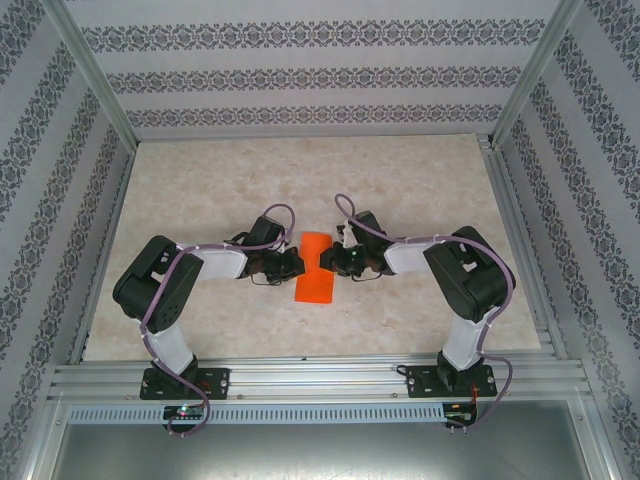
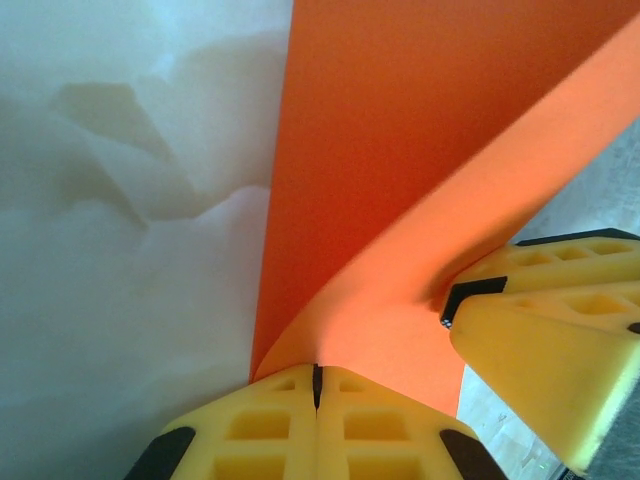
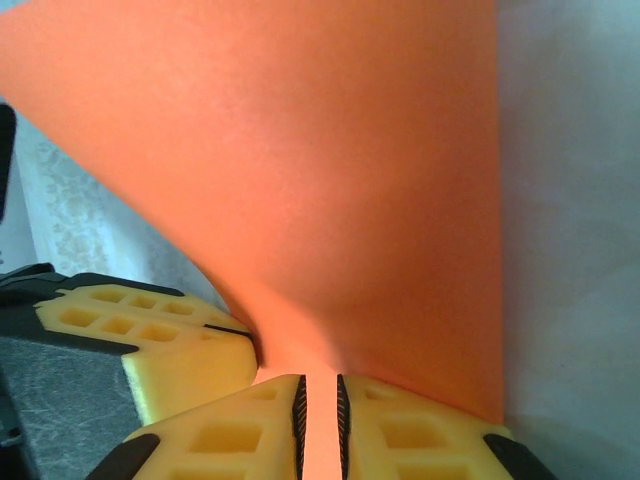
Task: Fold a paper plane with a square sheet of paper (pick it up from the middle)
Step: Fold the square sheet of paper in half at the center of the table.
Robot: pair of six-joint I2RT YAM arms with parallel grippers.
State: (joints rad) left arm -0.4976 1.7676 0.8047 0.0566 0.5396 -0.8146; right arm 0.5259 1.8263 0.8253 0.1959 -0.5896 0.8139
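- Well, the square sheet of paper [image 1: 315,268] was over the middle of the table [image 1: 200,200], between the two arms, and it curled in at its middle.
- The left gripper [image 2: 317,375] was squeezed tight on the left edge of the sheet.
- The right gripper [image 3: 320,385] was at the other edge, part open, its gap with orange paper in it.
- I guessed the step was lifting the sheet by its middle to start a fold.
- To do it well, both arms should rise together and level.
- They should not pull apart, or the thin paper could rip or slip out.
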